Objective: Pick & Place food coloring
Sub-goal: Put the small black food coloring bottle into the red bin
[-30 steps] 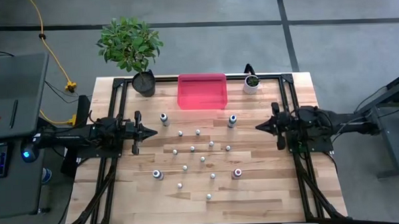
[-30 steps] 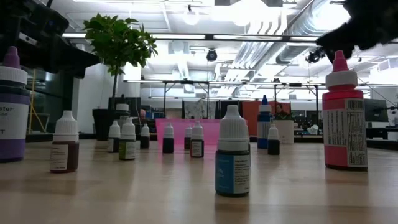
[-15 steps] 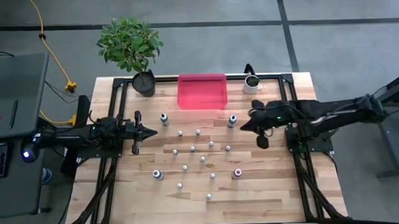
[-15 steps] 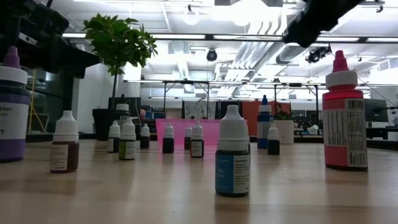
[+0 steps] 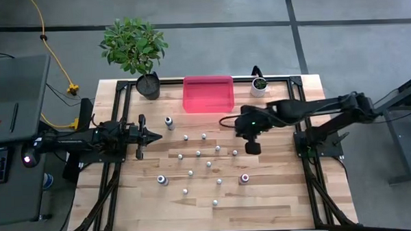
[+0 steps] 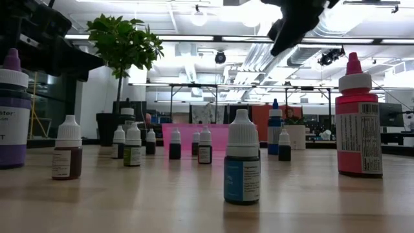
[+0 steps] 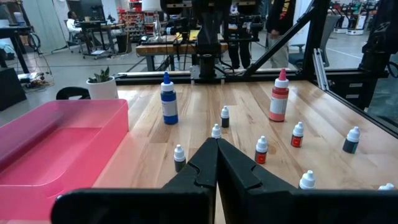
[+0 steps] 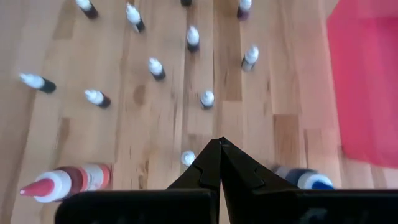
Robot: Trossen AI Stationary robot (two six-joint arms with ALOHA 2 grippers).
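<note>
Low view: food coloring bottles stand upright on the wooden table, whitish-capped teal-label bottle nearest, pink bottle right, purple bottle left edge. Pink tray and leafy plant sit behind; right gripper hangs high, fingers together.

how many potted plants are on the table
2. A large leafy plant in a dark pot stands at the back left corner; a small plant in a white pot stands back right, past the pink bin. None looks hidden.
</note>
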